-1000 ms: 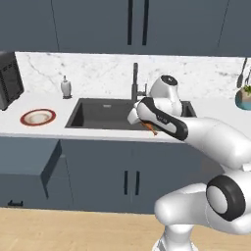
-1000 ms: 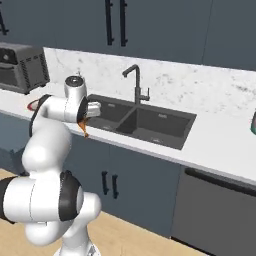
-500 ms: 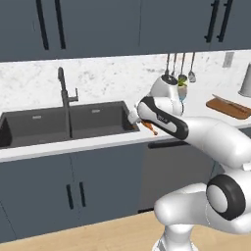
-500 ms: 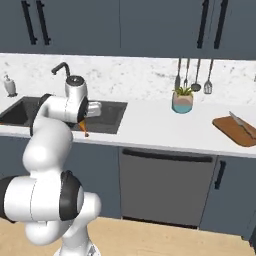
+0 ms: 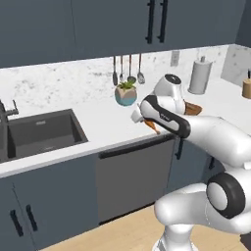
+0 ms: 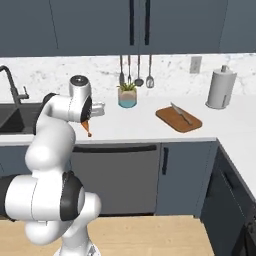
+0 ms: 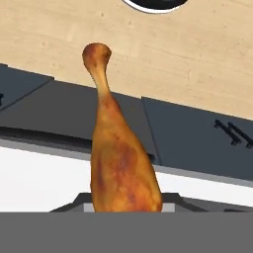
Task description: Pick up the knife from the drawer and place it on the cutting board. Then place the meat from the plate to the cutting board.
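Observation:
My gripper [image 5: 148, 121] is shut on the meat [image 5: 154, 126], an orange-brown drumstick that hangs from the jaws over the counter's front edge. In the hand view the meat [image 7: 118, 163] runs up the middle, thick end at the fingers. The right base view shows my gripper [image 6: 86, 121] with the meat [image 6: 87, 128] well left of the cutting board [image 6: 172, 121]. The knife [image 6: 181, 113] lies on that brown board, blade along it. From the left base view, the cutting board [image 5: 194, 109] peeks out behind my arm. The plate and the drawer are out of view.
A potted plant [image 6: 127, 96] stands at the back under hanging utensils [image 6: 135, 70]. A paper towel roll [image 6: 219, 88] is right of the board, and a wooden knife block [image 5: 246, 88] sits farther right. The sink [image 5: 41, 131] lies left. A dishwasher front [image 6: 115, 175] is below.
The whole picture has shifted: the base has driven right along the counter, so the sink slid left and the cutting board came closer. The meat stays in the gripper.

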Robot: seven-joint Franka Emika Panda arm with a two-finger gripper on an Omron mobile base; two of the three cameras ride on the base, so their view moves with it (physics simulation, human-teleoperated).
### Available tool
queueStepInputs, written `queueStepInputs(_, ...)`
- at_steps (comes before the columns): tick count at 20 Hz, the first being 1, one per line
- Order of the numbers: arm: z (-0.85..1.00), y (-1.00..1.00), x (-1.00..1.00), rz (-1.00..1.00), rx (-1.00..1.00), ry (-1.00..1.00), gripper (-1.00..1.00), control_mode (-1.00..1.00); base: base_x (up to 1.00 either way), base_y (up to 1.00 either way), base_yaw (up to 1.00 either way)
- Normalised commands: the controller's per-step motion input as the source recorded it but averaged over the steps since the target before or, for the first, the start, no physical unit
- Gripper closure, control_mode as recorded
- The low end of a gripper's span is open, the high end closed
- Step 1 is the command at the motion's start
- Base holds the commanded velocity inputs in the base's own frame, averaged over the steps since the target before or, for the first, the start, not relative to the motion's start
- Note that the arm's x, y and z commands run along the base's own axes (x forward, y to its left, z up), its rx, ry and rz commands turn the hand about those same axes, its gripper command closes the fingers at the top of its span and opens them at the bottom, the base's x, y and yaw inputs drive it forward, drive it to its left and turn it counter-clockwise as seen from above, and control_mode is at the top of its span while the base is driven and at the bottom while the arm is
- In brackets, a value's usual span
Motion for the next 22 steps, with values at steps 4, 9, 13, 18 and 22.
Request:
queueStepInputs(4, 0.00, 0.00, 0.00, 0.00, 0.00, 0.00, 1.00, 1.00, 0.00, -0.52, -0.26)
queueStepInputs(9, 0.00, 0.00, 0.00, 0.00, 0.00, 0.00, 1.00, 1.00, 0.19, -0.36, -0.18)
queueStepInputs(13, 0.00, 0.00, 0.00, 0.00, 0.00, 0.00, 1.00, 1.00, 0.46, -0.39, -0.04)
queueStepInputs(18, 0.00, 0.00, 0.00, 0.00, 0.00, 0.00, 1.00, 1.00, 0.73, -0.42, 0.00)
queueStepInputs(22, 0.00, 0.00, 0.00, 0.00, 0.00, 0.00, 1.00, 1.00, 0.71, -0.33, 0.00)
